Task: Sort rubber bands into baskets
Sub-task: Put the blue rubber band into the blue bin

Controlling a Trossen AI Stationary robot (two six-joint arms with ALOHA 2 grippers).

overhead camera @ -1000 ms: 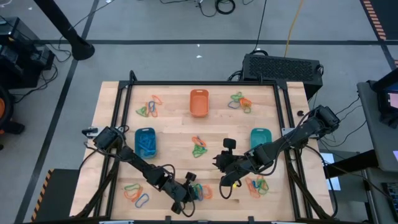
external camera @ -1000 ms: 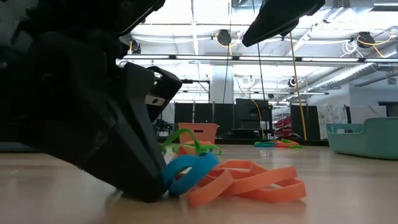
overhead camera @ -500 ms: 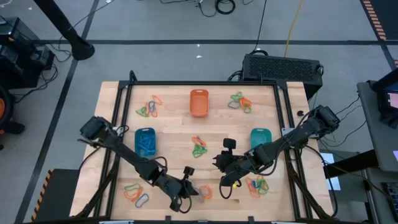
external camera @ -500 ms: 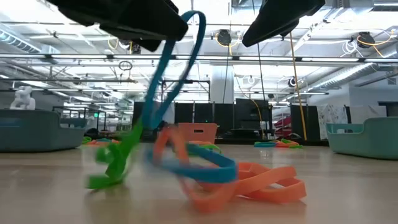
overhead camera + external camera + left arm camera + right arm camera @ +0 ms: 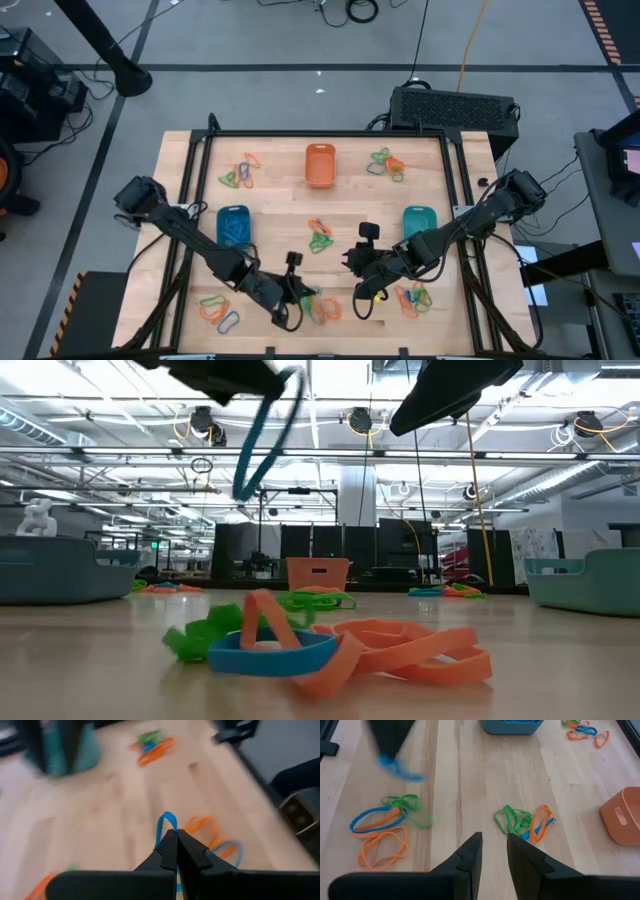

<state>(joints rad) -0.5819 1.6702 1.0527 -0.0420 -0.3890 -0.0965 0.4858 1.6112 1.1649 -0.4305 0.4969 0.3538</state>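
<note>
- The left gripper (image 5: 176,836) was clamped on a blue band (image 5: 262,435), lifted above the table (image 5: 275,225).
- The blue basket (image 5: 233,229) held some bands; many piles remained unsorted.
- The right gripper (image 5: 494,845) hung slightly apart, empty.

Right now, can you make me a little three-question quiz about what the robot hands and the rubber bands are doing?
1. True or false: the left hand is pinching a blue rubber band.
2. Which basket already has bands inside? A orange, B blue, C none.
3. Fill in: the right hand hangs over the table holding ____.

Key: 1 true. 2 B. 3 nothing.
</note>
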